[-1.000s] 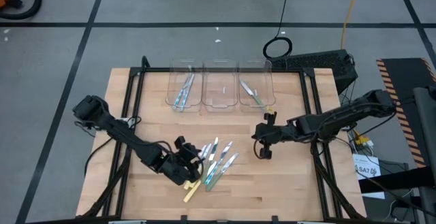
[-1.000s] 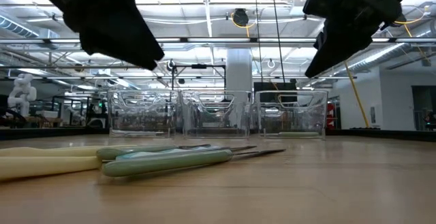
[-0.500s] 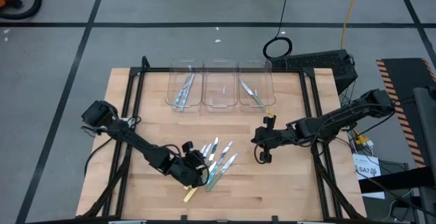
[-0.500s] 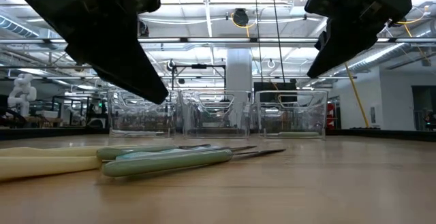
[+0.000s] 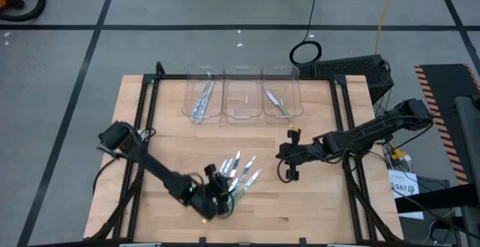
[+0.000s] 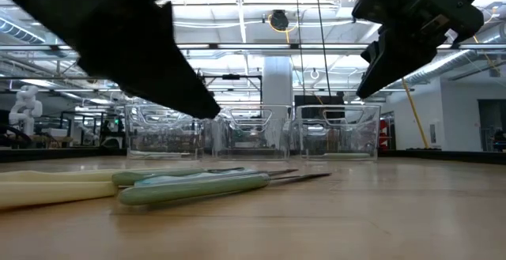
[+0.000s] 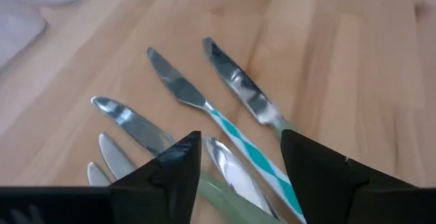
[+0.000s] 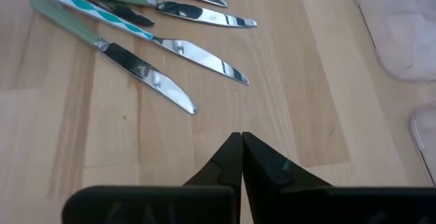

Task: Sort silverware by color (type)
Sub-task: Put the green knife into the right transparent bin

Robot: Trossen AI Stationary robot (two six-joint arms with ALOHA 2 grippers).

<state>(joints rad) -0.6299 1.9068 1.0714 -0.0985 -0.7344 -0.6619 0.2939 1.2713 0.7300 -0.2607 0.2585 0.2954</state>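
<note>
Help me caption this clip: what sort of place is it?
Probably a robotics lab in an open industrial hall: a wooden workbench standing on taped concrete floor, exposed ceiling trusses, and a white humanoid robot in the background.

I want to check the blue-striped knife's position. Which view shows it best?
The right wrist view: the blue-striped knife lies fully visible among the others. The left wrist view shows it partly behind the open left gripper; high and low views cannot resolve it.
</note>
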